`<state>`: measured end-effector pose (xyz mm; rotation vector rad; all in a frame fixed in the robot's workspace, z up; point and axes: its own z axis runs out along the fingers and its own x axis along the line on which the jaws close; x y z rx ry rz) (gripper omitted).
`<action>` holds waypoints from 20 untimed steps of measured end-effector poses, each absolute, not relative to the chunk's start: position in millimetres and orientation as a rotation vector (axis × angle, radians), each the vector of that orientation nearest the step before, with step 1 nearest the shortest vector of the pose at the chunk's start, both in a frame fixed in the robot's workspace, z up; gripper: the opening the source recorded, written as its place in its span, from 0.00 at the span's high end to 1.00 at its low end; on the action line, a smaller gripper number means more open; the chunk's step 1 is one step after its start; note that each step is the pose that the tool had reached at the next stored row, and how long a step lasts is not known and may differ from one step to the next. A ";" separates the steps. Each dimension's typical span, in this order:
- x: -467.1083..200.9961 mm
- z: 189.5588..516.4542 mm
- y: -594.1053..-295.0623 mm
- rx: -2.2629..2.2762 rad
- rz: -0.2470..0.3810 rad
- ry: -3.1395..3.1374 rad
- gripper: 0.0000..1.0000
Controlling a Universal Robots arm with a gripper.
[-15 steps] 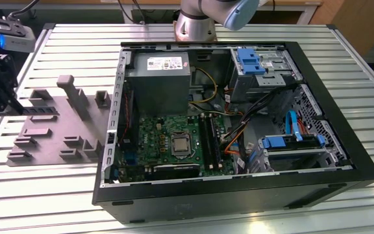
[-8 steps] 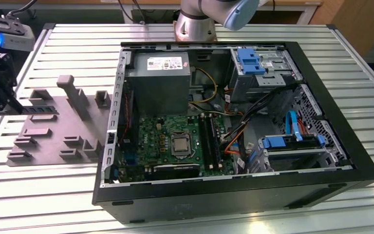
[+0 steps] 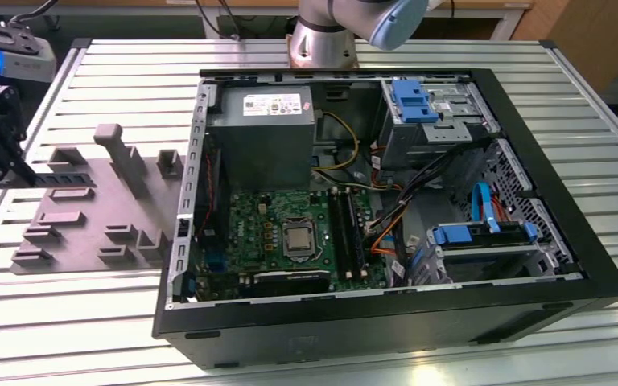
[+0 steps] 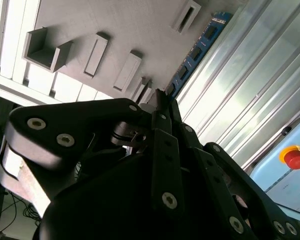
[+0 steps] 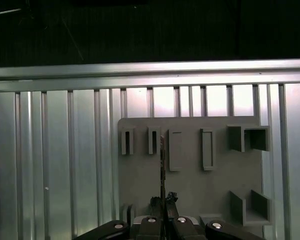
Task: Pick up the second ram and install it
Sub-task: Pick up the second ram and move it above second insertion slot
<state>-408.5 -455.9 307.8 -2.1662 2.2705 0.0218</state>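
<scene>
In the second wrist view the pincer (image 4: 160, 98) has its fingers pressed together on one end of the second ram (image 4: 197, 50), which juts out beyond the tips. The first wrist view shows the stick edge-on above the pockets of the grey holder plate (image 5: 190, 190). At the exterior view's far left the arm hangs over that plate on the counter (image 3: 73, 322), well apart from the open computer case (image 3: 566, 269). The lift looks best done straight and untwisted, with a firm grip, so the thin board neither slips nor catches a pocket wall.
</scene>
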 end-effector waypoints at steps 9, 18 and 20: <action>-408.5 313.5 -455.7 -2.166 0.022 2.270 0.86; -408.5 315.8 -455.7 -2.167 0.022 2.271 0.86; -408.5 317.0 -455.7 -2.166 0.022 2.271 0.86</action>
